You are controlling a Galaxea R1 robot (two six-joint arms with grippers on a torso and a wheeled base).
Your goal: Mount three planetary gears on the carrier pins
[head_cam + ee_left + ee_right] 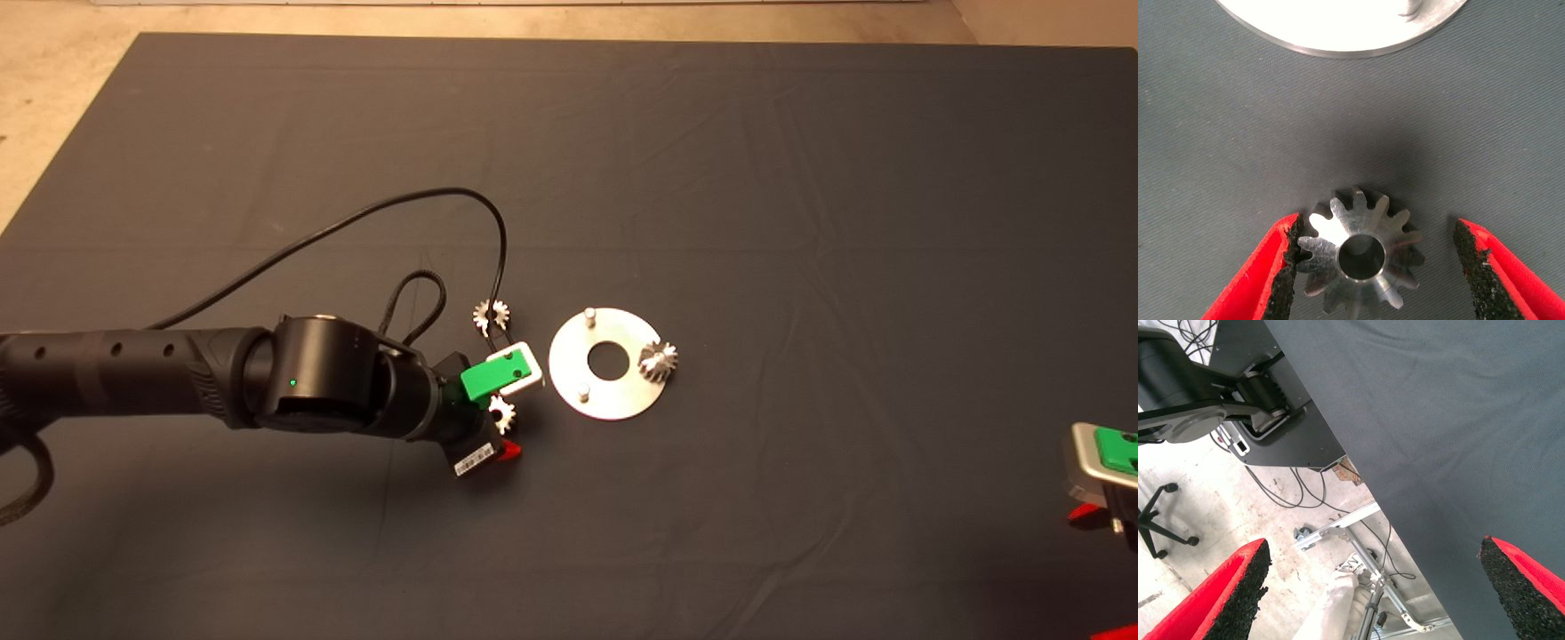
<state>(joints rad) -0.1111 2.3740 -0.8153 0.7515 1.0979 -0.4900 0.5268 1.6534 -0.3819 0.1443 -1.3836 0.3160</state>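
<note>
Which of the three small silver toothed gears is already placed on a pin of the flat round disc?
The small silver toothed gear at the round silver disc's right edge; the other two lie on the mat.

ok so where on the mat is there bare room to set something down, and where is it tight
Bare mat runs wide behind the disc, and to its right as far as the parked right gripper. It is tight left of the disc: the left gripper stands open around one loose gear, and a second gear lies by the black cable. A third gear sits on the disc.

A lab: bare concrete floor (1238, 513) (loose cables (1298, 490), aluminium framing (1338, 523)).
</note>
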